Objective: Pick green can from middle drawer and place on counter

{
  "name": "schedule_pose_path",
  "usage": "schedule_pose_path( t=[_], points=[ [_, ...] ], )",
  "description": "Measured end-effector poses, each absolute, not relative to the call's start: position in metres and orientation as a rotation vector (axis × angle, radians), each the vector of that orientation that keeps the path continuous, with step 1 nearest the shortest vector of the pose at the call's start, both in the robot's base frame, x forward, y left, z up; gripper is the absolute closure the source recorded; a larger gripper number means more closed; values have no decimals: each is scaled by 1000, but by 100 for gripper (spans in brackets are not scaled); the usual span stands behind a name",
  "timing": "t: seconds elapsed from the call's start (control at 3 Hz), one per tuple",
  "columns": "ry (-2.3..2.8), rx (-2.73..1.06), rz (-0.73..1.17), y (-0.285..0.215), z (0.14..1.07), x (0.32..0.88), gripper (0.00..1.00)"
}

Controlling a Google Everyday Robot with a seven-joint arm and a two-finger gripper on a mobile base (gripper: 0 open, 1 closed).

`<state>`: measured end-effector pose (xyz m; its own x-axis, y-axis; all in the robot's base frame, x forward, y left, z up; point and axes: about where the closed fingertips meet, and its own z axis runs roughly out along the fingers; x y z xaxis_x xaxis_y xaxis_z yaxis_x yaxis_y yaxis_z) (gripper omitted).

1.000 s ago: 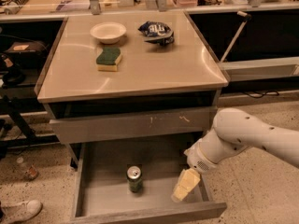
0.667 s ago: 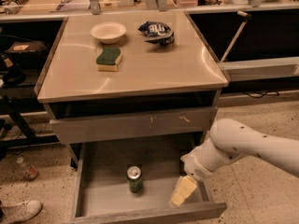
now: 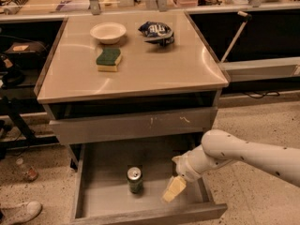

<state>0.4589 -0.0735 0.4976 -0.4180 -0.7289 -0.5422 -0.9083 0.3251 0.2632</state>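
- No text, brand, number or sign is legible anywhere in the camera view.
- Dark blue snack bag (image 3: pixel 157 33), on the counter (image 3: pixel 154 69) at the rear right: pale printing shows on its upper face, but the characters are too blurred to read.
- Green can (image 3: pixel 135 180), upright on the floor of the middle drawer (image 3: pixel 105 193): the green side wall shows no readable label.
- Drawer front (image 3: pixel 136 124), above the open drawer: the pale marks right of centre are scratches, not lettering.
- Tool (image 3: pixel 173 190), over the right part of the middle drawer, just right of the green can and apart from it: its yellowish surface carries no readable marking.
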Motion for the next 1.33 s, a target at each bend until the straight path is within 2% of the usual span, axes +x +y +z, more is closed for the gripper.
schedule_pose_path(
  t=[0.33,0.67,1.33],
  points=[
    [2226,-1414,868,-60,481,474,0],
    [2226,-1408,876,-59,478,475,0],
    [2150,-1315,901,-13,442,483,0]
  ],
)
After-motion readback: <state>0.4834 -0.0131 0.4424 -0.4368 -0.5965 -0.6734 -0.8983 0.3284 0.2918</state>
